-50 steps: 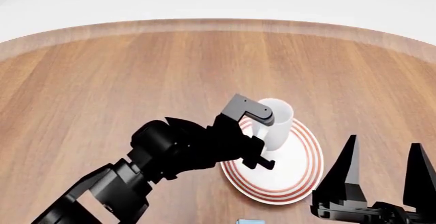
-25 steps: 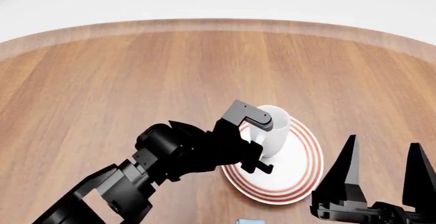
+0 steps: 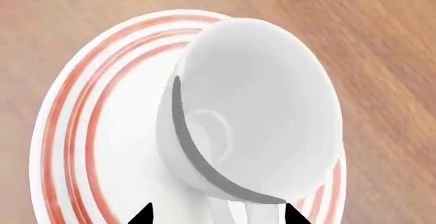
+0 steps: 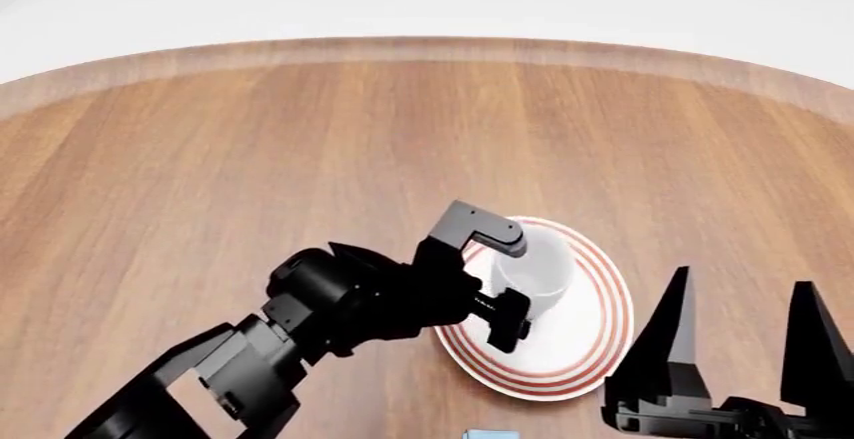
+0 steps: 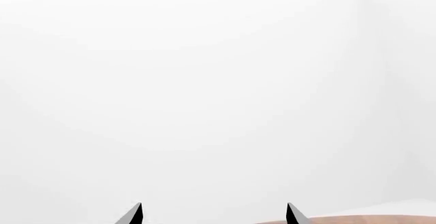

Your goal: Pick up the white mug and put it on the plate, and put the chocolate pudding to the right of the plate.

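The white mug (image 4: 545, 271) stands on the red-ringed plate (image 4: 603, 331) right of the table's middle. In the left wrist view the mug (image 3: 259, 106) fills the picture over the plate (image 3: 89, 147), mouth toward the camera. My left gripper (image 4: 518, 281) reaches in from the left, open, one finger on each side of the mug's handle. Its tips (image 3: 216, 215) flank the mug's handle with a gap on either side. My right gripper (image 4: 742, 284) points up at the lower right, open and empty (image 5: 212, 211). A blue sliver (image 4: 487, 433) at the bottom edge may be the chocolate pudding.
The wooden table (image 4: 267, 159) runs wide to the left and back, ending in a curved far edge. The right wrist view holds only white wall and a strip of the table (image 5: 354, 219).
My left gripper has dropped lower over the plate, and the mug sits lower with it. The right gripper has sunk slightly.
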`<state>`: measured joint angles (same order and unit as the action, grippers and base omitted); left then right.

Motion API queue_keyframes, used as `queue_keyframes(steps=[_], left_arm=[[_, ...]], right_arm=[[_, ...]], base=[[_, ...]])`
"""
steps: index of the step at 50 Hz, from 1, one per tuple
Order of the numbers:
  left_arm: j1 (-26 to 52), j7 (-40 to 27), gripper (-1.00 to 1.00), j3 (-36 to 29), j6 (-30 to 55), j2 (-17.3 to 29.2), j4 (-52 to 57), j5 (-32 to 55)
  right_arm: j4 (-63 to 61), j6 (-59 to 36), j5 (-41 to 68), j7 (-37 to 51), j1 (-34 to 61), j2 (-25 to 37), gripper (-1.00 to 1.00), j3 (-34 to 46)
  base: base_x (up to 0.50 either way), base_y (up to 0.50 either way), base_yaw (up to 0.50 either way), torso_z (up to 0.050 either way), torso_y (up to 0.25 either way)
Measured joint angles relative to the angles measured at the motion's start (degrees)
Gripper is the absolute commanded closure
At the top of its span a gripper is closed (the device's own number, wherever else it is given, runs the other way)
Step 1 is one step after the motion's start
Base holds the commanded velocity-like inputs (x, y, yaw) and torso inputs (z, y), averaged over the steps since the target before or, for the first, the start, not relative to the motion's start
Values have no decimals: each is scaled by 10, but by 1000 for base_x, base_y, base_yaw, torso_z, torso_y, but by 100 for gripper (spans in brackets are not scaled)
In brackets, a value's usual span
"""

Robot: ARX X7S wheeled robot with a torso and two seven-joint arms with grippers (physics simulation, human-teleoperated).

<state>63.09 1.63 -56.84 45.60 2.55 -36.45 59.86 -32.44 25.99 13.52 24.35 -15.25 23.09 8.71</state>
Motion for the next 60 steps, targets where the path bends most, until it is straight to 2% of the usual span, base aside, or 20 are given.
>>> queue_keyframes(steps=[6,14,25,38,50,60], left_arm=[[-7,-18,-100,3,3,13,29,13],[-28,-67,-100,18,20,52,134,48],[-67,-152,-100,60,41,131,329,119],[-111,-218,-100,109,38,224,509,177],[-156,-258,-100,159,12,312,665,205],[-200,-267,-100,210,-30,383,754,211]], right_arm=[[0,0,-2,1,-1,0,-100,2],[-2,-2,-7,2,-1,-1,-100,5],[-8,-5,-15,3,-1,-1,-100,11],[-12,-9,-25,3,-1,-2,-100,20],[-14,-11,-31,4,0,-2,-100,26],[-15,-13,-36,4,1,-2,-100,31]], base=[[0,0,0,0,0],[0,0,0,0,0],[0,0,0,0,0],[0,0,0,0,0],[0,0,0,0,0],[0,0,0,0,0]])
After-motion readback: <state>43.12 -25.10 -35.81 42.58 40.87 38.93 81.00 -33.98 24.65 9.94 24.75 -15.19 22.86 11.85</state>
